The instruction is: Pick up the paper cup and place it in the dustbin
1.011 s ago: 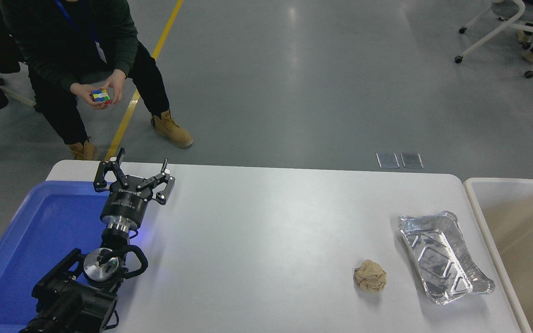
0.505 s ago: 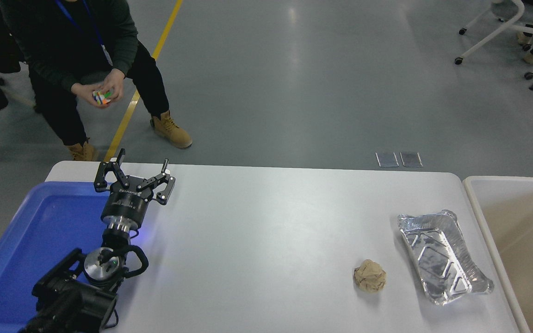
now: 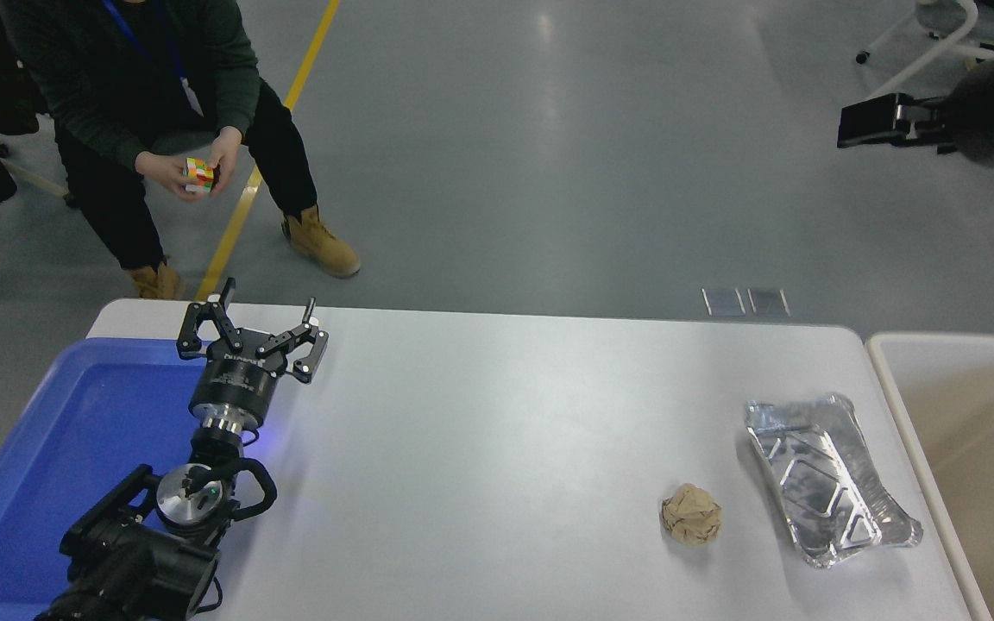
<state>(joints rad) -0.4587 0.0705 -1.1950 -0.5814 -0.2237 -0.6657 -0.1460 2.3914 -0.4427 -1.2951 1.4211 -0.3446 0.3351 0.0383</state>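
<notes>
On the white table point(image 3: 497, 414), left pincer point(image 3: 254, 321) spread; right pincer point(image 3: 872, 122) unclear above grey floor point(image 3: 549, 172).

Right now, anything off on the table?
No paper cup is in view. Only a crumpled brown paper ball and a dented foil tray lie near the dustbin. The right arm hangs high above the floor.

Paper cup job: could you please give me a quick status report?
Left end effector open, parked by blue tray. Right arm at top right, end effector unreadable. No paper cup in view. Dustbin at right edge; nothing blocking.
</notes>
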